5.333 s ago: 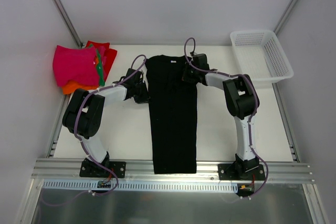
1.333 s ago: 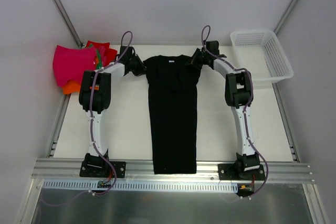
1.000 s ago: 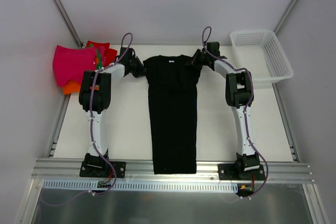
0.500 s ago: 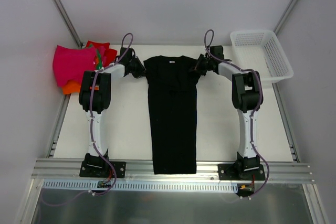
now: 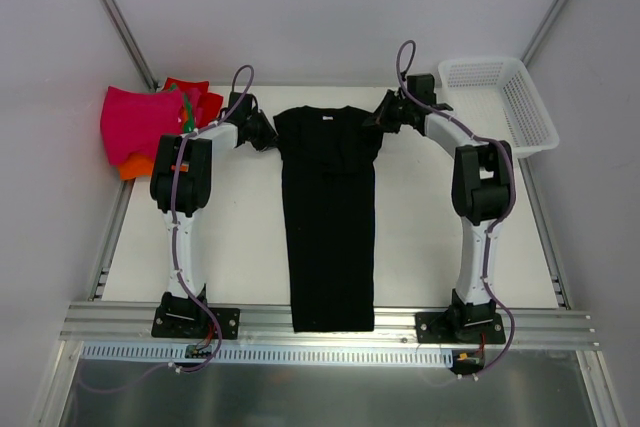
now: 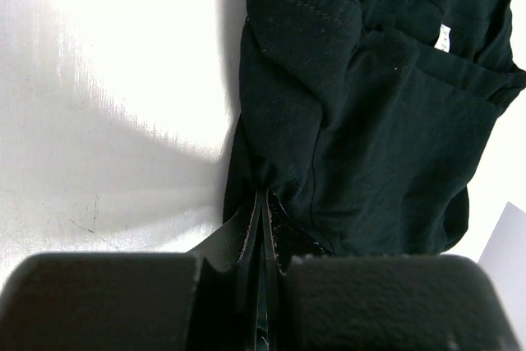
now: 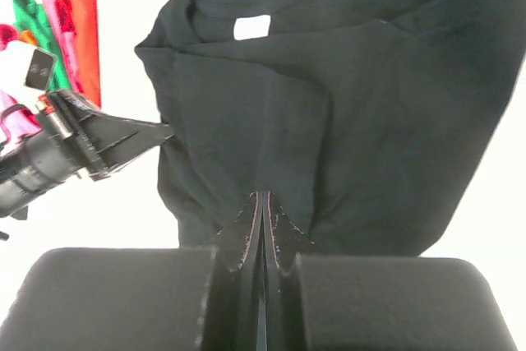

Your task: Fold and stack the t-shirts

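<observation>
Left claw (image 6: 261, 203) and right claw (image 7: 261, 201) were closed tight, but only the left pinched a far shoulder of the shirt (image 5: 330, 207). A good fold would need both lifted evenly, with the cloth taut.

Left arm (image 5: 180, 247) and right arm (image 5: 478, 247) of white links and bulky black joints, purple cables (image 5: 234, 85) along each, black base plates (image 5: 225, 322) at frame bottom, black jaws
</observation>
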Tool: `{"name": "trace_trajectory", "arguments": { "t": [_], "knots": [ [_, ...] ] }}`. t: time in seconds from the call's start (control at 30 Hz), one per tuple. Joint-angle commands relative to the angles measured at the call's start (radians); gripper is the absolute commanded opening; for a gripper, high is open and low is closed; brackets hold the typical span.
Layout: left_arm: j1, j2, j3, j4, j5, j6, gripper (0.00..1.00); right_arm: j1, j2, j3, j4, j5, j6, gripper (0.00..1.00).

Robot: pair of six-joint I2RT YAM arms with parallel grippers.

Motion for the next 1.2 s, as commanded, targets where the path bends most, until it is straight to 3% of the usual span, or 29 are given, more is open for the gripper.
{"name": "trace_trajectory", "arguments": {
  "t": [0.0, 0.37, 0.43, 0.47, 0.67, 1.17],
  "knots": [
    [0.006, -0.005, -0.007, 0.004, 0.016, 0.025, 0.0, 0.002, 0.003, 0.005, -0.013, 0.039, -0.023, 0.0],
    [0.006, 0.004, 0.002, 0.008, 0.036, 0.037, 0.0, -0.004, 0.185, 0.141, -0.024, -0.022, 0.031, 0.02],
    [0.006, 0.007, 0.001, 0.008, 0.036, 0.037, 0.0, -0.003, 0.207, 0.146, -0.015, -0.039, 0.045, 0.16],
    [0.006, 0.009, 0.002, 0.008, 0.036, 0.037, 0.0, -0.003, 0.211, 0.146, -0.007, -0.043, 0.054, 0.3],
    [0.006, 0.009, 0.002, 0.008, 0.036, 0.04, 0.0, -0.003, 0.234, 0.135, 0.022, -0.066, 0.08, 0.58],
    [0.009, 0.007, -0.009, 0.008, 0.033, 0.042, 0.0, -0.003, 0.238, 0.097, 0.137, -0.119, 0.143, 0.58]
  ]
}}
